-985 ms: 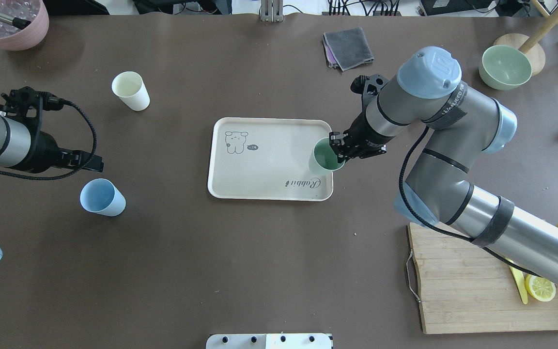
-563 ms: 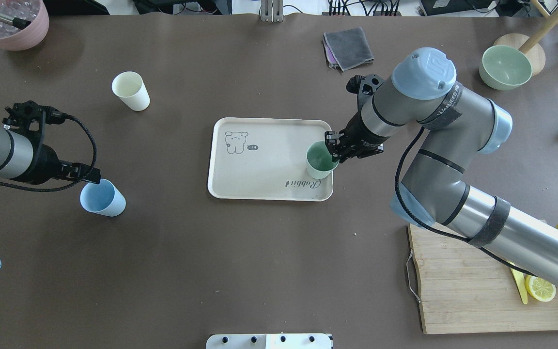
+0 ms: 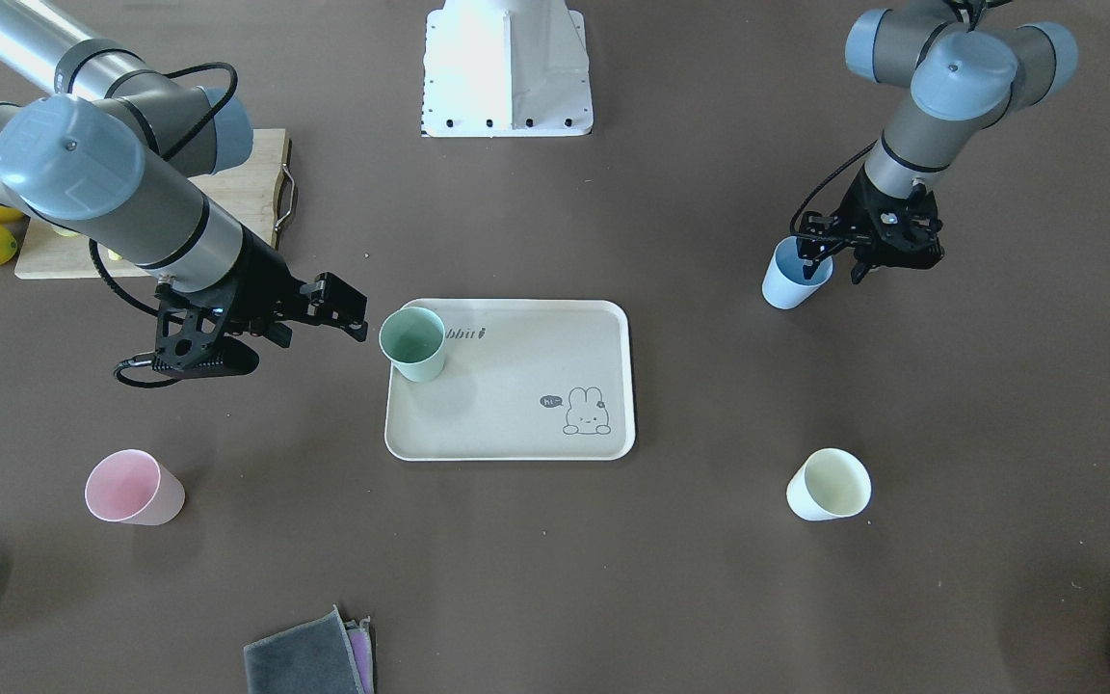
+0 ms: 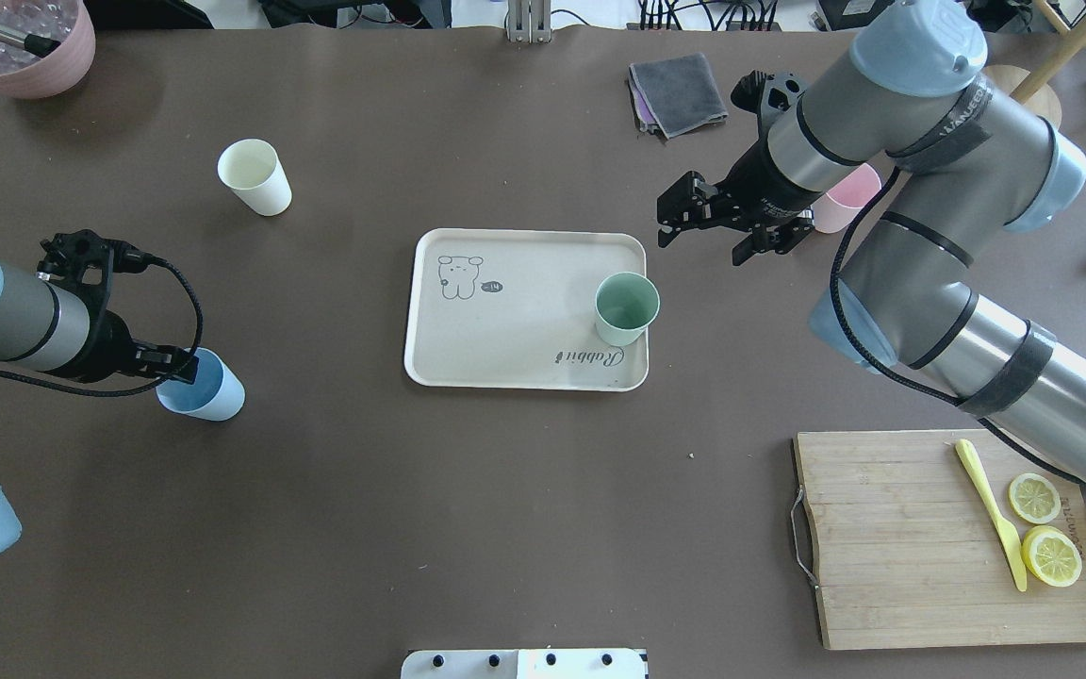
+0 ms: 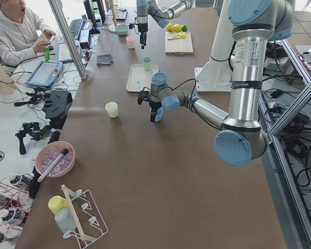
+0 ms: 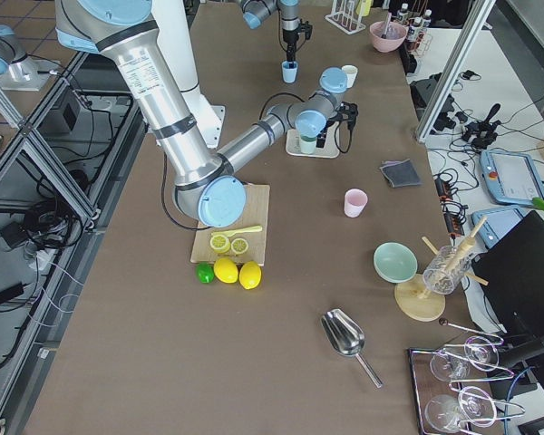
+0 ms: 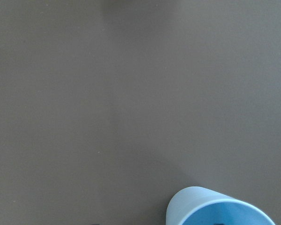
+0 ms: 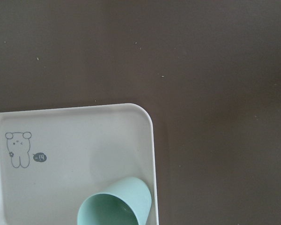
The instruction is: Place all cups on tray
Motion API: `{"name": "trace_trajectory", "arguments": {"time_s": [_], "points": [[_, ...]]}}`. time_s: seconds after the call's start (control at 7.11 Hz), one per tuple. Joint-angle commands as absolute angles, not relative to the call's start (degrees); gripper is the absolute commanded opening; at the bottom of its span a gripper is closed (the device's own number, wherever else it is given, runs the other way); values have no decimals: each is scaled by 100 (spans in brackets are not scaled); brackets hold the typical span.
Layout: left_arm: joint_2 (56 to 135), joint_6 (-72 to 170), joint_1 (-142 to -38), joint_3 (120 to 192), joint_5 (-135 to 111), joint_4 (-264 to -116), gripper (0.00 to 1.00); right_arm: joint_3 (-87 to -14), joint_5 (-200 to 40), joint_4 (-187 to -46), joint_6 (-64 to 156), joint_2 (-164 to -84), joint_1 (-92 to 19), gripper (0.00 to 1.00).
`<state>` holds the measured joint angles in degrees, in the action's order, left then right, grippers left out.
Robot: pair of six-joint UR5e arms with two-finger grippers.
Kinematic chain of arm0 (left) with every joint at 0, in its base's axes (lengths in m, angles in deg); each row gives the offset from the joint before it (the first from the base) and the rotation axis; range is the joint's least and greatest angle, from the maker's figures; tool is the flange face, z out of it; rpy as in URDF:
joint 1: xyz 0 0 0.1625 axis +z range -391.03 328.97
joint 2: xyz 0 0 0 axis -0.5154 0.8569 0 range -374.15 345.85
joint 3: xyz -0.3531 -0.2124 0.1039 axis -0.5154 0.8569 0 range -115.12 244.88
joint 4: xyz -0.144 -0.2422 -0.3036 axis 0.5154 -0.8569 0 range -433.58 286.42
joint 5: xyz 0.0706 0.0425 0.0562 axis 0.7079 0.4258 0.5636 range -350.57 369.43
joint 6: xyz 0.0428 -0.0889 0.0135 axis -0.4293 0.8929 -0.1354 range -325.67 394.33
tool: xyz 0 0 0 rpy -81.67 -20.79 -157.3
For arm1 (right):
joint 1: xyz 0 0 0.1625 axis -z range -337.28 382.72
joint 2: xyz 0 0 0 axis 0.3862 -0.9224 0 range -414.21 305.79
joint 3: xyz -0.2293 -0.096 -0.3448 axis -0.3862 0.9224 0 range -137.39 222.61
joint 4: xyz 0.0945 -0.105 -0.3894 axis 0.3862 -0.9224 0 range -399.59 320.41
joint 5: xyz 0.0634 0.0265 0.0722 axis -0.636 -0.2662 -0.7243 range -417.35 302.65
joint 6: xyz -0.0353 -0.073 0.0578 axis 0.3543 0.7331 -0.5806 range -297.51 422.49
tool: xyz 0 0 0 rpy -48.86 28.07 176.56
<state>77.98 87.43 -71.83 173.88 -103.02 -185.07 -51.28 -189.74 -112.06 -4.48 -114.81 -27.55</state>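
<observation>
The sage green cup point(image 4: 626, 306) stands upright inside the tray point(image 4: 505, 349), at the corner by the "Rabbit" lettering. The right gripper point(image 4: 670, 222) hangs just beyond that tray edge, jaws wide and empty. Behind its arm the pink cup point(image 4: 847, 193) is half hidden on the desk point(image 4: 468, 509), near a folded grey cloth point(image 4: 678, 92). The left gripper point(image 4: 180, 363) sits at the light blue cup's point(image 4: 208, 391) rim, jaws apart. The cream-yellow cup point(image 4: 255, 176) stands alone, well apart.
</observation>
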Motion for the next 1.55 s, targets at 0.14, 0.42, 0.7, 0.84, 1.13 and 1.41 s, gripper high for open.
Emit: {"name": "trace_trajectory", "arguments": {"time_s": [0.14, 0.42, 0.7, 0.84, 1.13, 1.41], "points": [[7901, 8751, -7163, 17551, -10376, -18502, 0, -4977, -19007, -11254, 479, -11941, -3342, 99], [8417, 8777, -7398, 17553, -10727, -18284, 0, -4417, -19007, -11245, 1235, -12048, -3861, 99], [9836, 9327, -7410, 17309, -10711, -17075, 0, -3889, -18946, -11245, 1913, -12039, -4213, 99], [10392, 9592, -7375, 16872, -10685, -16983, 0, -3677, -18919, -11227, 2029, -12004, -4241, 99], [11054, 9858, -6902, 16281, -10144, -16999, 0, -3359, -18840, -11192, 1960, -11891, -4136, 98], [11223, 9902, -6637, 16156, -10052, -17017, 0, -3306, -18814, -11183, 1942, -11864, -3996, 98]]}}
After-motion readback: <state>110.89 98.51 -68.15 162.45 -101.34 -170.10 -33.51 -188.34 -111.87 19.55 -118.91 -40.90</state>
